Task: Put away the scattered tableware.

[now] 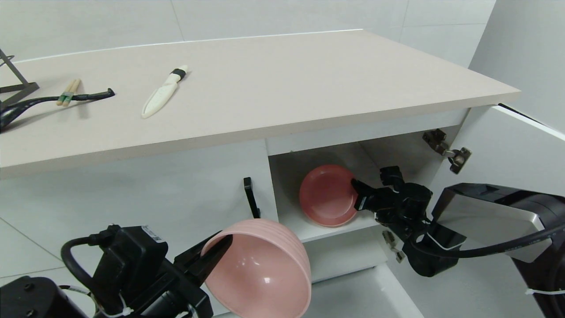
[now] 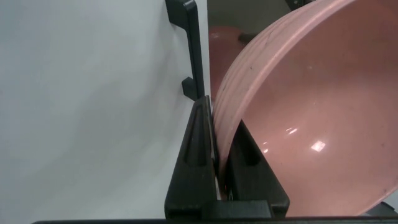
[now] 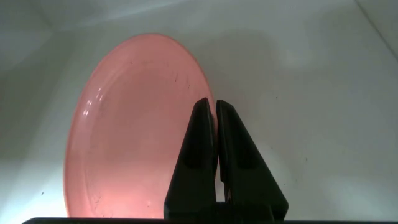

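My right pincer [image 1: 355,186] is clamping the plate [image 1: 324,196] inside the cabinet [image 1: 309,232]; my left pincer [image 1: 224,242] is gripping the bowl [image 1: 265,269] just outside.

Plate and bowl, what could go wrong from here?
The plate stands tilted on edge near the shelf front, pinched at its rim by the right tool; released like this, it might tip or roll out. The left tool grips the bowl by the rim alone, close to the door handle; it could slip or knock.
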